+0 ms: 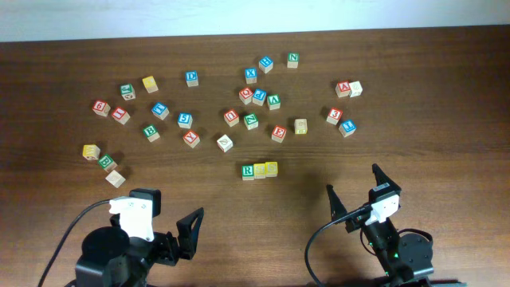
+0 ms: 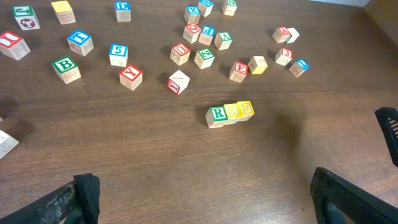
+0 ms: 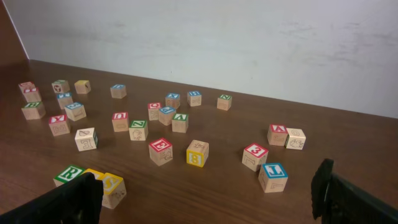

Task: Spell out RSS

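**Left wrist view.** The left pincer (image 2: 202, 186) frames the bottom of the picture, fingers spread wide with nothing between them. Beyond it, on the bare table (image 2: 124, 168), stands a touching row of three: a green R block (image 2: 217, 115), a first yellow S block (image 2: 232, 111) and a second yellow S block (image 2: 245, 109).

**Right wrist view.** The right pincer (image 3: 205, 190) is likewise wide open and empty. The row lies at lower left, just past one finger.

**Overhead view.** The row sits mid-table, nearer the near edge than the far edge, and reads R, S, S. The spelling is therefore judged complete, with at most a squaring-up left. The loose letter blocks (image 1: 251, 96) are scattered toward the far edge, and none touches the row. A bare strip separates the row from both arms at the near edge, leaving free room to move.
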`<state>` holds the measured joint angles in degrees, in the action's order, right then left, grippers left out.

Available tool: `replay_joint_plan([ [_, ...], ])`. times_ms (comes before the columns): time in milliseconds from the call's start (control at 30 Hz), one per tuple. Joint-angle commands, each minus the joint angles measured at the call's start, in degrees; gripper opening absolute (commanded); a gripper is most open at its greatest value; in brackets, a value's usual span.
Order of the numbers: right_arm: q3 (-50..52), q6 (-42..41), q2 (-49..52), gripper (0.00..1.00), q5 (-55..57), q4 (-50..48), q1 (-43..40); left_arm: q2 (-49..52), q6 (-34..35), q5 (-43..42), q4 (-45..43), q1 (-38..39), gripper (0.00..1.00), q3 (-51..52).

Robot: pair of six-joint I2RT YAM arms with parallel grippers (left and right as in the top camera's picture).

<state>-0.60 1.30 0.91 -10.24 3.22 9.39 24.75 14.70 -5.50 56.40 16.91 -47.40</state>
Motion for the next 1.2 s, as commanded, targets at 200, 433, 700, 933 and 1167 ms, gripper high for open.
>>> replay_joint_plan([
  [200, 0.28, -0.22, -0.44, 0.98, -0.52, 0.37, -0.46, -0.17, -0.68, 0.44, -0.09, -0.04, 0.99, 0.33],
  [433, 0.28, -0.22, -0.44, 0.98, -0.52, 0.37, -0.46, -4.26, -1.57, 8.26, 4.39, -1.01, 0.99, 1.29],
  [700, 0.28, -0.22, -0.44, 0.98, -0.52, 0.37, -0.46, -24.11, -22.38, 9.64, -16.11, -9.31, 0.99, 24.15],
  [933, 0.28, -0.22, -0.44, 0.98, -0.52, 0.37, -0.46, -24.46, -25.11, 8.37, -42.18, -11.26, 0.99, 39.21],
  [1167, 0.28, -0.22, -0.44, 0.98, -0.52, 0.37, -0.46, -24.48, -26.03, 6.99, -60.19, -13.35, 0.99, 46.93],
])
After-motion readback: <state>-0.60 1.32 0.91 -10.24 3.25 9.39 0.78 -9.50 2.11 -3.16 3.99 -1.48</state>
